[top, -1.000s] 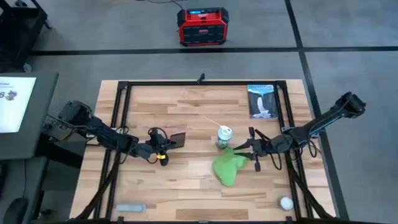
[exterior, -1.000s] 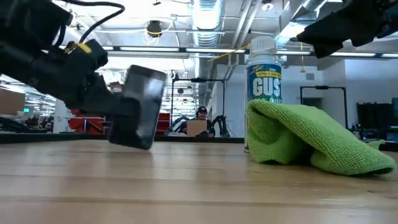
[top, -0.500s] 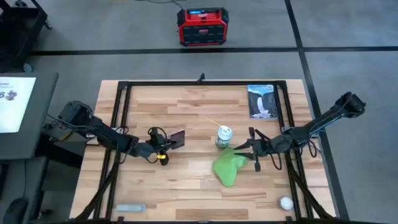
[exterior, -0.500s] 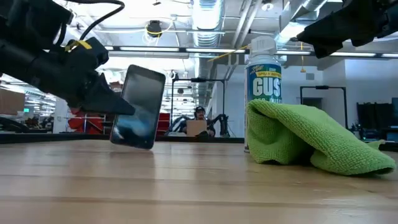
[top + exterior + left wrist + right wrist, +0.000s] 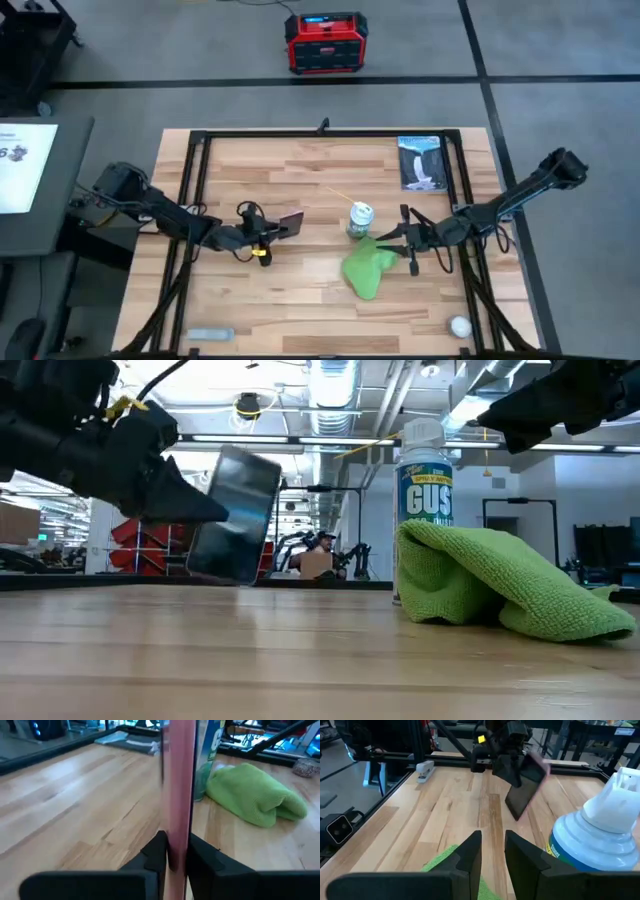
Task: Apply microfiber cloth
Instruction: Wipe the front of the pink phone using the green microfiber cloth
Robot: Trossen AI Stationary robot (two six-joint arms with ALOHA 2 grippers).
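Since a second ago the phone (image 5: 235, 515) has come up off the wood: in the low view its lower edge now hangs clear of the table (image 5: 300, 310), where before it was nearly resting on it, and it is tilted with the top leaning away from the arm. Nothing else has shifted. The cloth (image 5: 366, 266) lies in a loose mound a little toward four o'clock of the table's middle, its upper end against the foot of the spray can (image 5: 360, 218), which stands at its eleven o'clock. The left gripper (image 5: 175, 851), at about nine o'clock of the can, is clamped edge-on upon the phone, a finger on each flat face. The right gripper (image 5: 398, 236) hangs just at the cloth's two o'clock, above its near corner; its fingers (image 5: 470, 851) stand close together with only a narrow gap and hold nothing. By the look of it the cloth is light, soft and limp, and will drape and bunch rather than keep its shape; a pinch on the raised fold nearest the right gripper seems the sensible hold, well off the can so that does not tip.
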